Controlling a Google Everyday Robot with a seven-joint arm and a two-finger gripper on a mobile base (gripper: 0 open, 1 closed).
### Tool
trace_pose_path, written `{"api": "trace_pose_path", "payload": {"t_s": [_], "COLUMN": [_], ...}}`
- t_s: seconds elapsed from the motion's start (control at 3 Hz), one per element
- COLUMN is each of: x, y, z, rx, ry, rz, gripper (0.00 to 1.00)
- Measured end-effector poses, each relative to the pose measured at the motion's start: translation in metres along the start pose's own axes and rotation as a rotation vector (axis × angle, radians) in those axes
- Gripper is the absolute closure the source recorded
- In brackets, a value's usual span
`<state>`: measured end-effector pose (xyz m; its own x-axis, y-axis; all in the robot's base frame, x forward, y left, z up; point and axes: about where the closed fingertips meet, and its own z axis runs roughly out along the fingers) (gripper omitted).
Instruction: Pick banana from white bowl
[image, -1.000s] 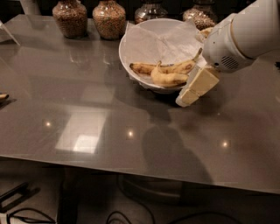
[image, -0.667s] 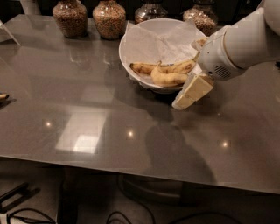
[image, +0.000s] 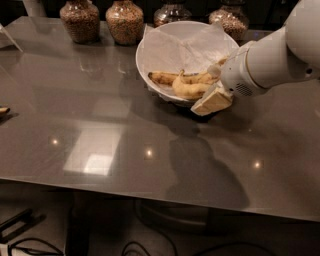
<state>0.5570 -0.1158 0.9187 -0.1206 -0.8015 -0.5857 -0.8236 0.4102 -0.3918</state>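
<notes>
The white bowl (image: 165, 37), lined with crinkled white paper, stands at the back middle of the grey table. Two bananas lie in its front part. The plump, strongly curved speckled banana (image: 189, 90) lies at the front. The longer slim banana (image: 170, 77) lies just behind it, its dark end to the left. My gripper (image: 212, 96) comes in from the right on a white arm. It sits at the bowl's front right rim, right beside the plump banana's right end. Its cream-coloured part overlaps the rim there and hides that end of the banana.
Several glass jars of brown grain stand along the back edge, among them one (image: 80, 20) and another (image: 124, 22) left of the bowl. A small yellowish object (image: 3, 111) lies at the left edge. The table's front edge (image: 150, 192) runs across the lower view.
The arm has moved a little to the left, bringing the gripper closer to the bananas at the bowl's front right rim. The bananas and bowl have not moved.
</notes>
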Motion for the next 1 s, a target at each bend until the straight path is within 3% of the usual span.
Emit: {"api": "trace_pose_path", "payload": {"t_s": [0.67,1.0], "x": [-0.0008,-0.0013], "y": [-0.0019,-0.0018], "z": [0.0108,0.0120], "rx": [0.008,0.007], "ry": [-0.016,-0.020], "rz": [0.018,0.020], "gripper": [0.41,0.56]}}
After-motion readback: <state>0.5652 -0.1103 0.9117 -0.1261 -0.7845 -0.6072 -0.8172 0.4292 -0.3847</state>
